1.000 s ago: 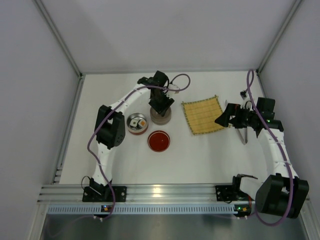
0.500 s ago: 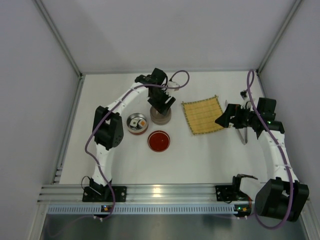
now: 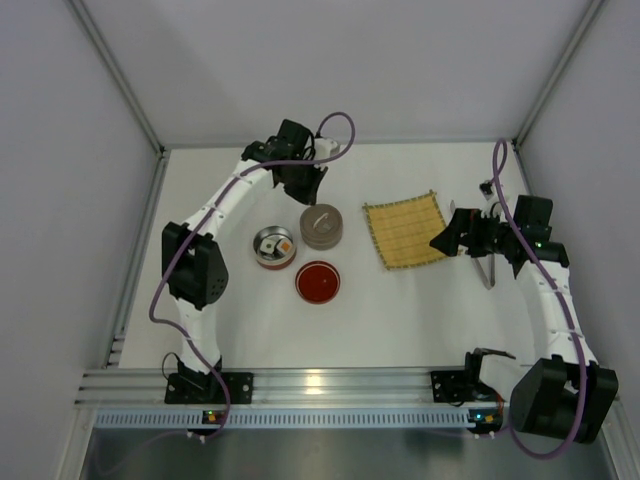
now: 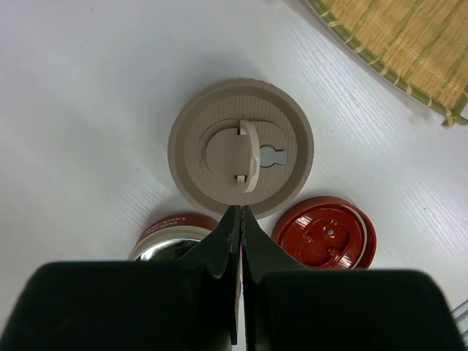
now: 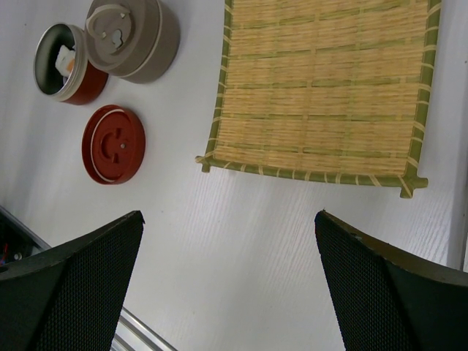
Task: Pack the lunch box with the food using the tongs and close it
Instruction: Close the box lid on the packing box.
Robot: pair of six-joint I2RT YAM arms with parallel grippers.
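The lunch box stands in parts: an open round red tin point(image 3: 274, 247) with a steel inside, its red lid point(image 3: 318, 282) lying apart in front, and a beige round container point(image 3: 322, 227) with its lid and flip handle on top. Food point(image 3: 276, 244), white pieces with an orange spot, lies in the open tin point(image 5: 62, 62). My left gripper point(image 3: 301, 183) hangs shut and empty behind the beige container point(image 4: 241, 148), clear of it. The tongs point(image 3: 487, 268) lie on the table under my right gripper point(image 3: 446, 241), which is wide open and empty by the mat's right edge.
A yellow bamboo mat point(image 3: 405, 230) lies bare right of the beige container. White walls close in the table on the left, back and right. An aluminium rail point(image 3: 320, 385) runs along the near edge.
My left gripper opened off the beige container's lid, drew back and left away from it, and closed empty. The right arm has not moved.
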